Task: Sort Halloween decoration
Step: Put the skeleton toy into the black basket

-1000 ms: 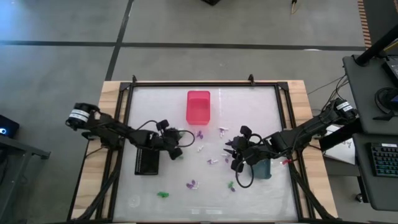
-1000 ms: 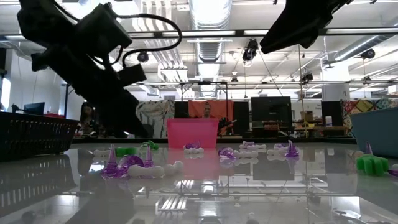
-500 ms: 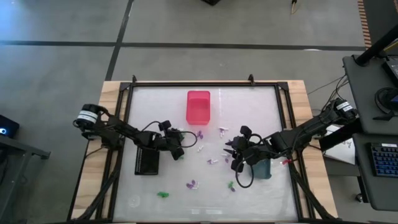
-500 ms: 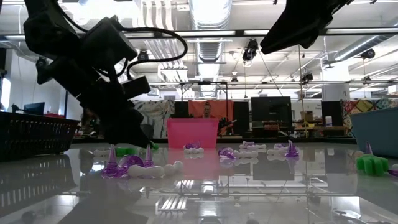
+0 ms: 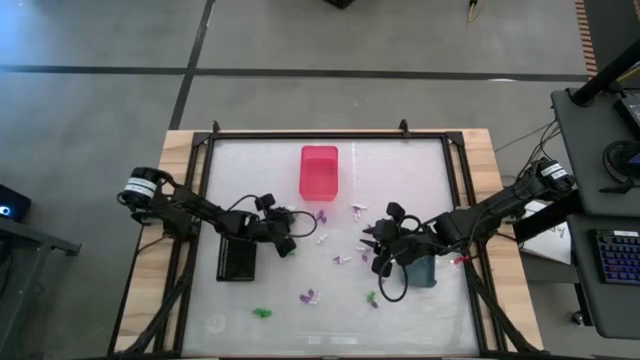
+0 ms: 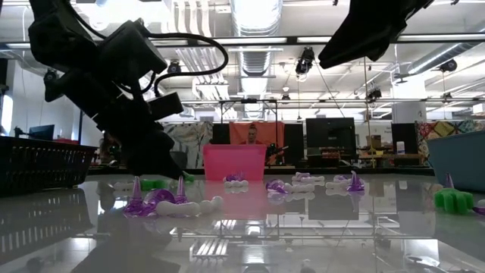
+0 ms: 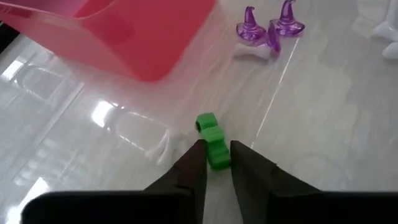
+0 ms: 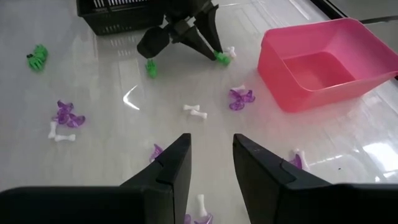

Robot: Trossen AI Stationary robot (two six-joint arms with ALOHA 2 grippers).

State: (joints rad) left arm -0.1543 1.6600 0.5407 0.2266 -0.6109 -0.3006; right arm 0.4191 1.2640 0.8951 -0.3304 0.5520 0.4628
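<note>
Near the pink plastic bin (image 7: 124,31), the left end effector (image 7: 216,163) pinches a small green plastic piece (image 7: 212,140) by its end, so it could squirt free.

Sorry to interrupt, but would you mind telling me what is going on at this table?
The robot is sorting small Halloween pieces. The left pincer is down at the table with a green piece between its fingers, near the pink bin. The right pincer waits open above purple and white pieces, beside the grey-blue bin.
</note>
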